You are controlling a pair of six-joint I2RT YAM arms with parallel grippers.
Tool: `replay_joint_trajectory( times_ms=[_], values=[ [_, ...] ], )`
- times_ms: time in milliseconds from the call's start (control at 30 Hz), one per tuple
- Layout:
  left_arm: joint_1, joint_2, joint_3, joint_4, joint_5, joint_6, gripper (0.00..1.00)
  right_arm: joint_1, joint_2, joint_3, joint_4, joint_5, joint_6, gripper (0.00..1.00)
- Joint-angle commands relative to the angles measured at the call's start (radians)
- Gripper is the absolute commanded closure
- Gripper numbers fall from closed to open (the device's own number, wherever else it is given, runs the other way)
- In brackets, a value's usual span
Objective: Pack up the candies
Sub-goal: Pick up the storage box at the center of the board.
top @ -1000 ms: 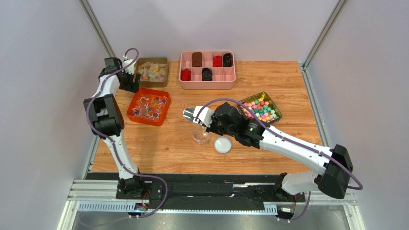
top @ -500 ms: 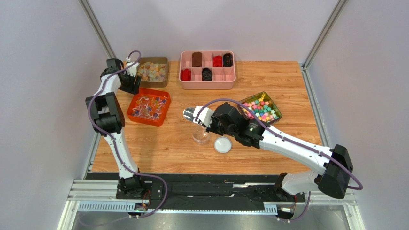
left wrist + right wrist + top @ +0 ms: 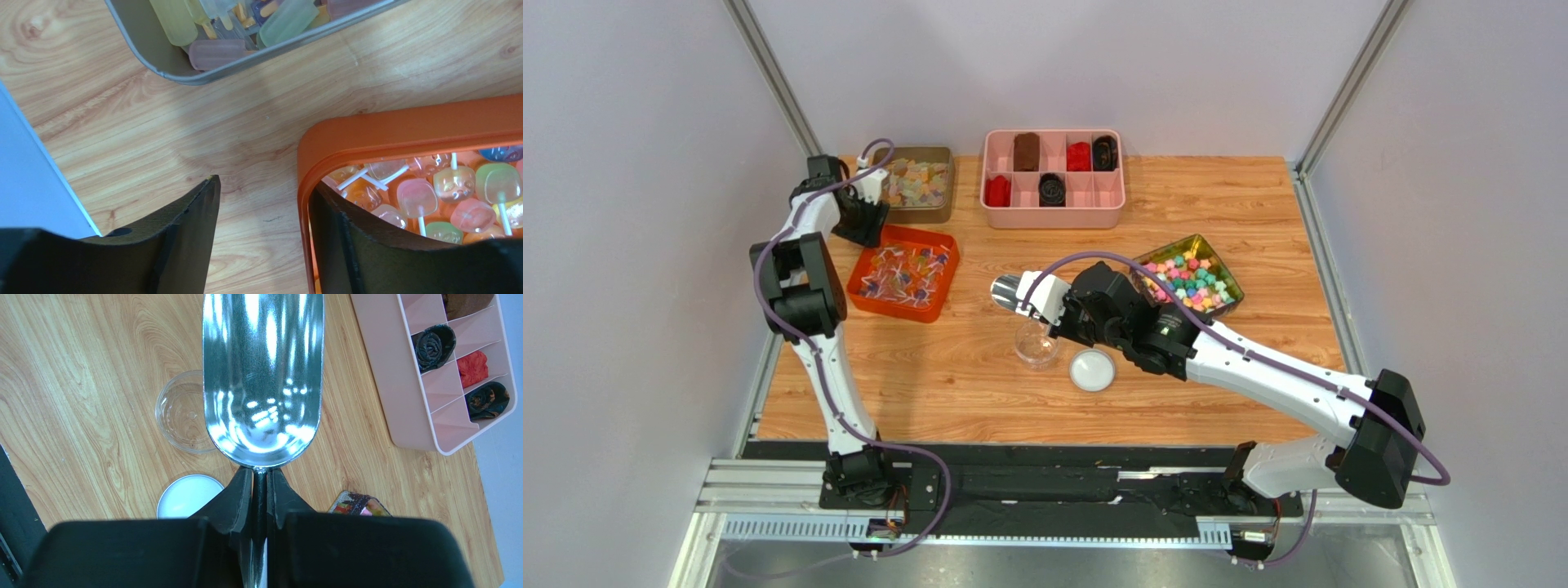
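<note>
Fingers of the left gripper (image 3: 264, 184) stand apart, astride a wall of the orange tray (image 3: 399, 122). One is outside over the wood, the other inside beside the candies (image 3: 417, 196); whether either touches is unclear. The right gripper (image 3: 261, 473) is clamped on the empty metal scoop (image 3: 264, 373), with the clear cup (image 3: 178, 416) near its bowl.

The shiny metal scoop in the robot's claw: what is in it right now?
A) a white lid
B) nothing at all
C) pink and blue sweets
B: the scoop, clamped by its handle in the right gripper, shows only bare reflecting metal inside.
</note>
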Motion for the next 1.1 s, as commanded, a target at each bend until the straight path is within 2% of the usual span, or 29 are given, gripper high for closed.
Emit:
replay_joint_trajectory(
  times_ms=[0, 67, 100, 200, 300, 467, 500, 567, 1067],
  values=[
    [-0.014, 0.016, 0.043, 0.003, -0.023, 0.015, 0.43, -0.002, -0.018, -0.004, 0.062, -0.004, -0.011, 1.00],
    [-0.017, 0.021, 0.051, 0.003, -0.029, 0.011, 0.49, -0.002, -0.016, -0.002, 0.060, -0.005, -0.011, 1.00],
    [-0.018, 0.028, 0.052, 0.000, -0.035, 0.011, 0.57, -0.002, -0.015, -0.002, 0.060, -0.005, -0.009, 1.00],
    [-0.022, 0.039, 0.058, -0.003, -0.049, 0.019, 0.66, 0.001, -0.012, -0.001, 0.059, -0.005, -0.012, 1.00],
    [-0.023, 0.038, 0.058, -0.009, -0.037, 0.018, 0.69, 0.000, -0.007, 0.003, 0.057, -0.005, -0.012, 1.00],
    [-0.026, 0.032, 0.048, -0.026, -0.020, 0.016, 0.83, 0.001, 0.001, 0.016, 0.047, -0.004, -0.012, 1.00],
    [-0.025, 0.027, 0.045, -0.029, -0.016, 0.016, 0.91, 0.004, 0.002, 0.019, 0.042, -0.004, -0.012, 1.00],
    [-0.023, 0.016, 0.025, -0.033, -0.003, 0.011, 1.00, 0.004, 0.002, 0.029, 0.036, -0.005, -0.012, 1.00],
    [-0.017, -0.197, -0.190, -0.059, 0.015, -0.054, 1.00, 0.003, -0.001, 0.118, -0.071, -0.021, -0.034, 1.00]
  ],
)
